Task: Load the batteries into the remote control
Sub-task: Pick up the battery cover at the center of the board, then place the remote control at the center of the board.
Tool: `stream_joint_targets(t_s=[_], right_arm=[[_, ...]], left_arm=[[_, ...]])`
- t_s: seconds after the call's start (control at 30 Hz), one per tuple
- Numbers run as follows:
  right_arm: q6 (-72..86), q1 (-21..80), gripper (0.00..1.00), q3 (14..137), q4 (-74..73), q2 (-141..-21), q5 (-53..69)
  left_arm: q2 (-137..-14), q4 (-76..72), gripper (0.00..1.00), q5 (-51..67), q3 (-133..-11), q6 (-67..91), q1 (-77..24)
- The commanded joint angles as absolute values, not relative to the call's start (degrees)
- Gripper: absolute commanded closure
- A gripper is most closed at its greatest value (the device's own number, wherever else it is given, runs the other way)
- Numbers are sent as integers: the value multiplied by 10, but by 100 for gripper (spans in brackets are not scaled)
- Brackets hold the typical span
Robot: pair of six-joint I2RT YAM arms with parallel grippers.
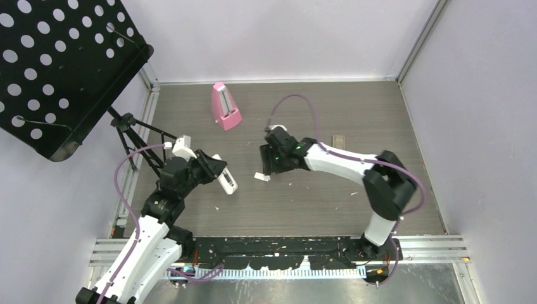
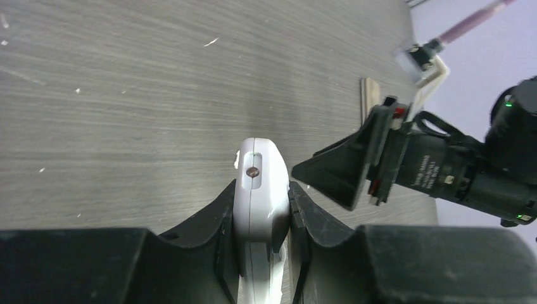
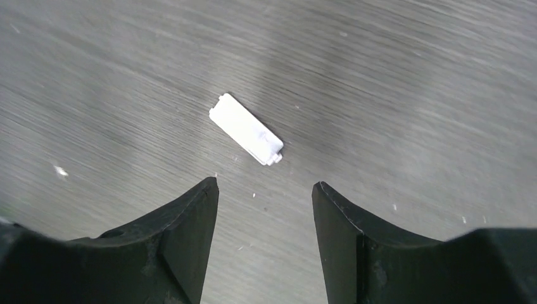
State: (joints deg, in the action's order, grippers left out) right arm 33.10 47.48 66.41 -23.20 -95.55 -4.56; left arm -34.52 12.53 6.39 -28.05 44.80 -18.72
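My left gripper is shut on the white remote control and holds it on edge above the table; in the left wrist view the remote stands between my two black fingers. My right gripper is open and empty, just above a small white battery cover that lies flat on the table. In the right wrist view the cover lies ahead of my spread fingertips. No batteries show in any view.
A pink metronome stands at the back. A black perforated music stand on a tripod fills the left side. A small wooden block lies at the right rear. White crumbs dot the grey table.
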Motion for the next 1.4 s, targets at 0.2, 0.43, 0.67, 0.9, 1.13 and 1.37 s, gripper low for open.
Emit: stream_joint_targets(t_s=[0.2, 0.43, 0.67, 0.9, 1.13, 1.37], right_arm=[[172, 527, 47, 808, -337, -1113, -96], [181, 527, 54, 793, -332, -1121, -108], [247, 527, 55, 769, -276, -1115, -126], [311, 527, 69, 771, -278, -1128, -159], [344, 526, 81, 769, -306, -1134, -155], [370, 515, 91, 764, -317, -1139, -147]], left_arm=[[-342, 171, 100, 38, -280, 444, -185], [-348, 161, 100, 44, -277, 447, -185], [-346, 160, 100, 48, -276, 449, -185], [-346, 159, 100, 55, -275, 451, -185], [-357, 135, 100, 78, -266, 458, -185], [-366, 115, 100, 97, -263, 458, -185]])
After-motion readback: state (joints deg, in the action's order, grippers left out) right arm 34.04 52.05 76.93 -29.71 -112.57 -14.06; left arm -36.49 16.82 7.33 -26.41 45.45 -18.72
